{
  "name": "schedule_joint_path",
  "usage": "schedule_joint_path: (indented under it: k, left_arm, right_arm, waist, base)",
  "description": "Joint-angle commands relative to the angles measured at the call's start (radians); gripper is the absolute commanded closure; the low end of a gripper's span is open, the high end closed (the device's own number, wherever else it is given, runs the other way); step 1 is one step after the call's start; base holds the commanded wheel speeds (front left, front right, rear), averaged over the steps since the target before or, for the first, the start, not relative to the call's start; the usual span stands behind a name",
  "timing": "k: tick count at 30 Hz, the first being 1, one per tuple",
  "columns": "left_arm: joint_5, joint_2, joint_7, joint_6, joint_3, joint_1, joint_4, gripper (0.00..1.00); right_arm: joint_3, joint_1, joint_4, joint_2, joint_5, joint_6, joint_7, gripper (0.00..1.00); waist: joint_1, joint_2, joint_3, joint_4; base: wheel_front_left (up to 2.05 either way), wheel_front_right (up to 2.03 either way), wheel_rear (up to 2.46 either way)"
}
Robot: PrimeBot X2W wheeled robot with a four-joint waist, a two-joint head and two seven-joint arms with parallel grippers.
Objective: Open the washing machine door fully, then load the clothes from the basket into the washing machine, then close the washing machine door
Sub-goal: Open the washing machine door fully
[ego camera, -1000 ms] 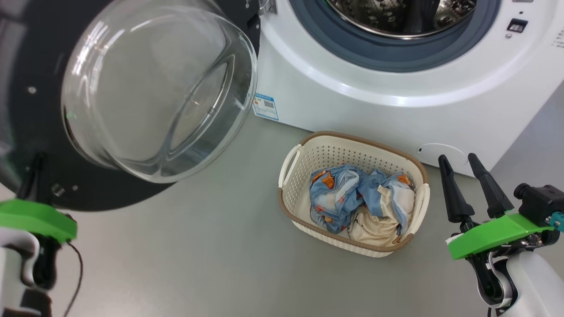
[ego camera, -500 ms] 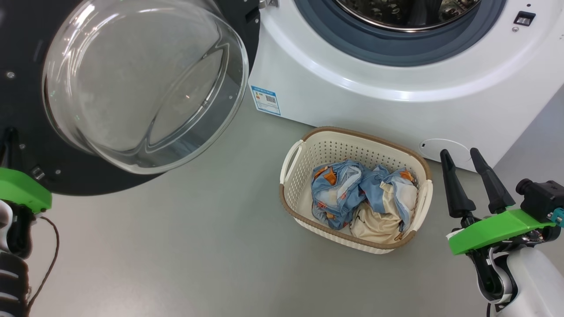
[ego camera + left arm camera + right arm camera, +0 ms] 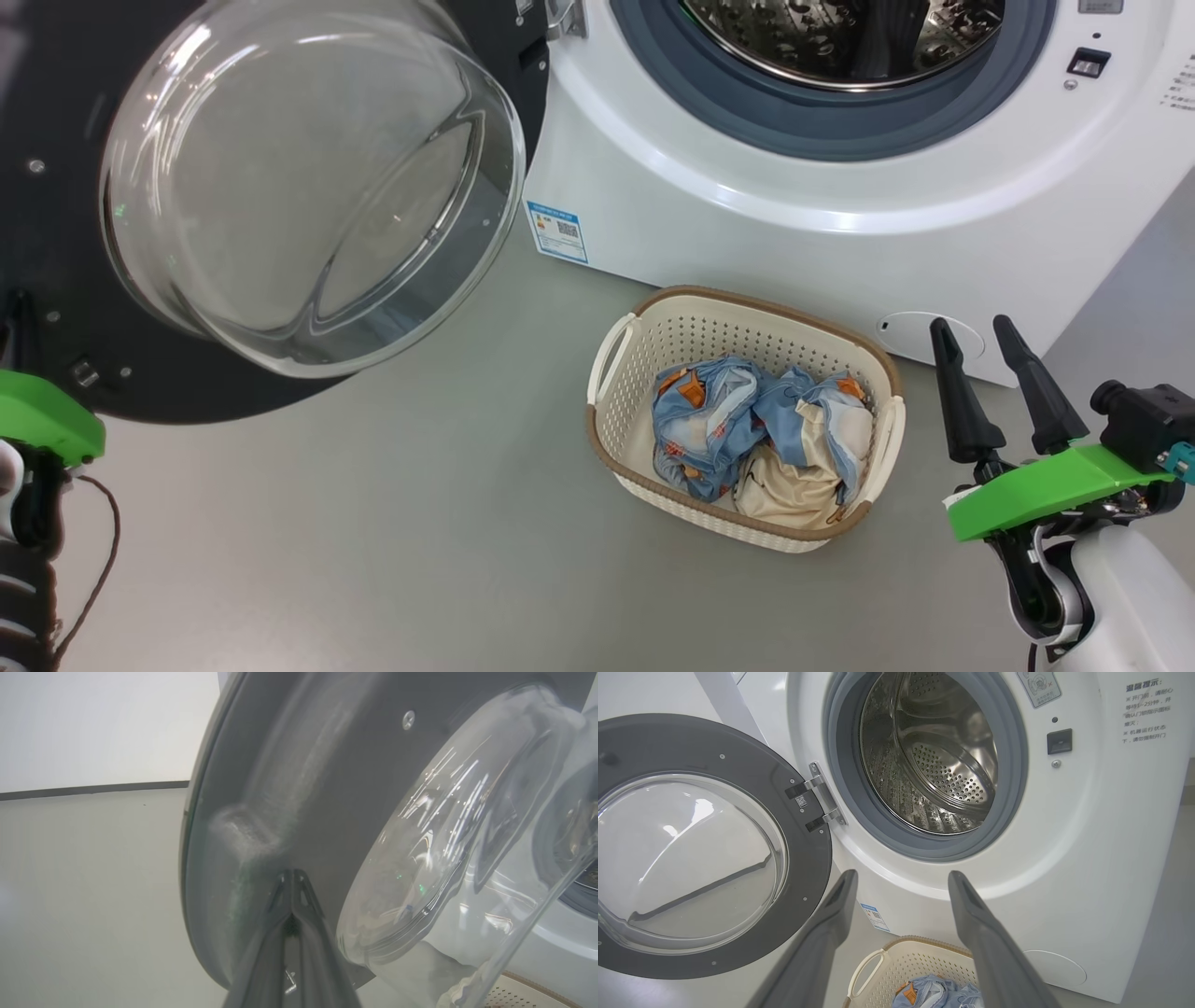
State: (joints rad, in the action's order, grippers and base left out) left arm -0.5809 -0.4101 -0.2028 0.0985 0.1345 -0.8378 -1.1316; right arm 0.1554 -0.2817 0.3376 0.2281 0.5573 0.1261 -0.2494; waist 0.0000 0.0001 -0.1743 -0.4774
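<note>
The washing machine door (image 3: 56, 373) stands swung open to the left, its clear glass bowl (image 3: 308, 187) bulging towards me. My left gripper (image 3: 292, 877) is shut, its tips together against the door's grey inner face (image 3: 327, 788) beside the bowl. The white washing machine (image 3: 840, 224) shows its steel drum (image 3: 943, 765) open. In front of it, the basket (image 3: 747, 301) holds the blue and cream clothes (image 3: 756, 439). My right gripper (image 3: 971, 327) is open and empty, right of the basket; in its wrist view the right gripper (image 3: 902, 877) points at the drum opening.
Grey floor (image 3: 420, 523) spreads in front of the machine and left of the basket. A blue label (image 3: 557, 231) and a round white hatch (image 3: 929, 336) sit low on the machine's front. A brown cable (image 3: 93, 551) hangs by my left wrist.
The door swung a little further left a second ago, and my left gripper went left with it. The head view shifted slightly. The right gripper, basket and clothes stayed put.
</note>
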Motion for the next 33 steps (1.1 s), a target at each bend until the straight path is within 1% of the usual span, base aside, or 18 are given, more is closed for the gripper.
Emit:
schedule_joint_path:
  k: [1, 7, 12, 18, 22, 23, 26, 27, 28, 33]
  left_arm:
    - [0.003, -0.072, -0.015, 0.005, -0.021, -0.036, 0.007, 1.00]
    - [0.001, -0.068, -0.034, 0.021, -0.002, -0.018, -0.004, 1.00]
    - [-0.014, -0.072, -0.047, 0.029, 0.006, 0.016, 0.016, 1.00]
    - [-0.023, -0.060, -0.055, 0.032, 0.028, 0.068, 0.078, 1.00]
    - [-0.031, -0.056, -0.058, 0.032, 0.038, 0.116, 0.146, 1.00]
    - [-0.034, -0.057, -0.058, 0.032, 0.037, 0.129, 0.163, 0.85]
    - [-0.040, -0.057, -0.058, 0.032, 0.032, 0.171, 0.219, 0.54]
    - [-0.040, -0.054, -0.059, 0.032, 0.029, 0.185, 0.241, 0.33]
    - [-0.038, -0.050, -0.059, 0.030, 0.026, 0.200, 0.265, 0.00]
    - [-0.028, -0.025, -0.059, 0.004, 0.018, 0.284, 0.392, 0.00]
  right_arm:
    - [0.019, -0.003, -0.022, 0.000, -0.003, 0.005, -0.012, 0.00]
    - [0.021, 0.008, -0.022, -0.005, 0.001, 0.005, -0.012, 0.00]
    - [0.022, 0.017, -0.025, -0.007, 0.005, 0.005, -0.012, 0.00]
    - [0.022, 0.029, -0.027, -0.002, 0.010, 0.005, -0.012, 0.00]
    - [0.032, 0.032, -0.028, -0.001, 0.012, 0.005, -0.012, 0.00]
    - [0.035, 0.033, -0.028, 0.000, 0.013, 0.005, -0.012, 0.00]
    - [0.039, 0.039, -0.029, 0.000, 0.016, 0.005, -0.012, 0.00]
    - [0.038, 0.043, -0.029, -0.001, 0.019, 0.005, -0.012, 0.00]
    - [0.040, 0.046, -0.030, -0.002, 0.023, 0.005, -0.012, 0.00]
    - [0.055, 0.058, -0.033, 0.004, 0.031, 0.005, -0.012, 0.00]
  waist:
    - [0.0000, -0.0001, 0.006, 0.004]
    - [0.0000, -0.0001, 0.023, 0.013]
    - [0.0000, -0.0001, 0.034, 0.026]
    - [0.0000, -0.0001, 0.048, 0.033]
    - [0.0000, -0.0001, 0.062, 0.054]
    - [0.0000, -0.0001, 0.066, 0.061]
    - [0.0000, -0.0001, 0.080, 0.085]
    - [0.0000, -0.0001, 0.086, 0.094]
    - [0.0000, -0.0001, 0.091, 0.103]
    - [0.0000, -0.0001, 0.119, 0.154]
  base:
    - [0.00, 0.00, 0.00]
    - [0.00, 0.00, 0.00]
    - [0.00, 0.00, 0.00]
    - [0.00, 0.00, 0.00]
    - [0.00, 0.00, 0.00]
    - [0.00, 0.00, 0.00]
    - [0.00, 0.00, 0.00]
    - [0.00, 0.00, 0.00]
    - [0.00, 0.00, 0.00]
    - [0.00, 0.00, 0.00]
